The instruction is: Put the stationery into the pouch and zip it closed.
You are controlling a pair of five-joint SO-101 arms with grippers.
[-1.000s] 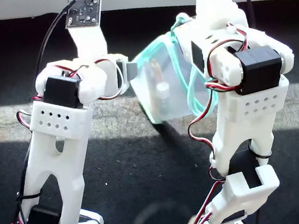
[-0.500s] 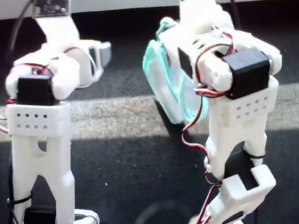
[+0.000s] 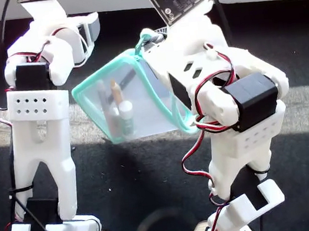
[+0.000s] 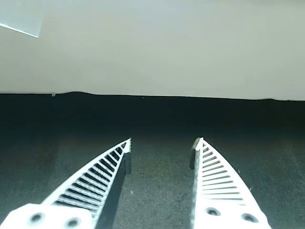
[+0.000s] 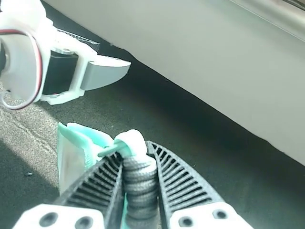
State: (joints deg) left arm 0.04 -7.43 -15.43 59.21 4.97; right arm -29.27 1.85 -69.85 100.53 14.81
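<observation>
Dark table (image 3: 153,199), right pincer (image 5: 134,150) clamped on raised clear pouch (image 3: 150,118) with stationery (image 3: 122,112) inside, left pincer (image 4: 163,141) spread wide

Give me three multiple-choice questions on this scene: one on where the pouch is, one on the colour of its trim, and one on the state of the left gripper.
1. Where is the pouch?
A. Lying flat under a book
B. Held up by the right gripper
C. Inside a drawer

2. What colour is the pouch's trim?
A. Red
B. Yellow
C. Mint green

3. How is the left gripper?
A. Open, holding nothing
B. Shut on a pencil
C. Shut on a ruler

Answers:
1. B: the right wrist view shows that gripper clamped on the pouch's end, and the high view shows the pouch raised beside that arm.
2. C: a mint green band runs round the clear sides.
3. A: its fingers stand apart with nothing between them.
</observation>
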